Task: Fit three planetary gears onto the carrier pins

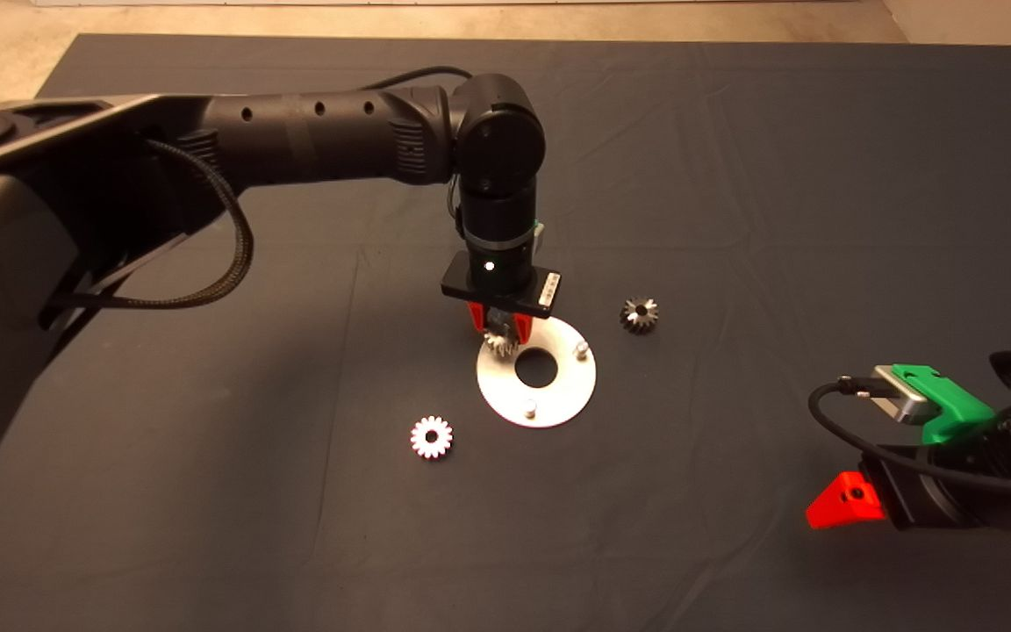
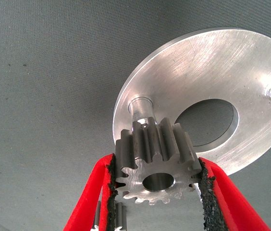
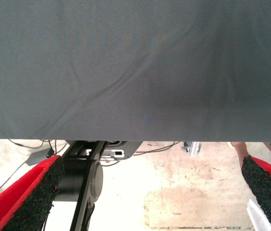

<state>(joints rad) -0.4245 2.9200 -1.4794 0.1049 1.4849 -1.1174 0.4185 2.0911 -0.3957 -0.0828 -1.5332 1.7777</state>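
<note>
Red fingers of the right gripper sit parked at the lower right edge of the mat, spread wide apart and holding nothing; its wrist view shows only bare mat and, past the mat's edge, pale floor with cables and a dark stand.

Nearer the middle, one loose planetary gear lies flat on the mat, just off the near left rim of the disc. The disc itself lies flat at the centre of the desk, with a large centre hole. Two carrier pins stand bare on it: one at the near rim and one at the right rim.

At the disc's far left rim the left gripper points straight down from its arm, its fingers clamped on a second gear, pads pressing its toothed sides. In the left wrist view this gear is tilted, its centre hole open, and the third pin stands just beyond it, uncovered; whether gear and pin touch cannot be told.

Farther right, the third gear lies on the mat, apart from the disc.
</note>
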